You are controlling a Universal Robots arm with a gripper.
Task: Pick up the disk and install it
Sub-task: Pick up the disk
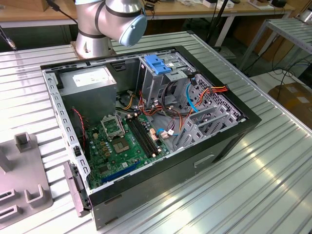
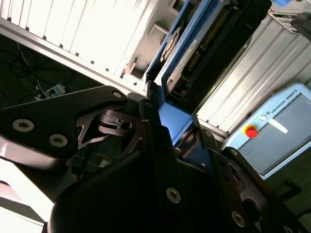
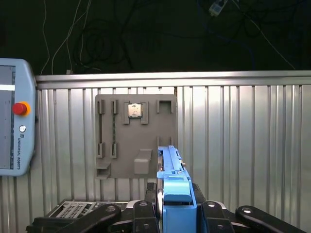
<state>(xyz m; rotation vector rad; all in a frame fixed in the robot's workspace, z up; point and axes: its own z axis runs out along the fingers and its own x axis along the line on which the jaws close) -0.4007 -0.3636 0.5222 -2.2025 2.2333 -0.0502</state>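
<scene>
The disk (image 3: pixel 172 165) is gripped edge-on in the gripper (image 3: pixel 177 213); in both wrist views the dark fingers (image 3: pixel 146 213) are seen clenched against either side of its blue carrier frame (image 2: pixel 175 116), and the dark drive body (image 2: pixel 214 53) stands out past the fingertips, clear of any surface.

Beyond the held disk a grey fixture plate (image 3: pixel 135 136) lies on the slatted metal table (image 3: pixel 243 145), well apart from the gripper; a processor chip (image 3: pixel 135 110) is seated in one of its pockets; a teach pendant (image 3: pixel 14 116) is seen off to one side, also well apart.

The picking up is judged done, since the disk is carried by the gripper and nothing else touches it; the installing is judged not yet done.

In the exterior view the open computer case (image 1: pixel 229 141) lies on the table with its motherboard (image 1: pixel 122 146) exposed; the tall drive cage (image 1: pixel 156 85) with its wide blue tab (image 1: pixel 157 63) stands inside it; whether its bay is free cannot be told; no drive with a blue frame is made out there.
</scene>
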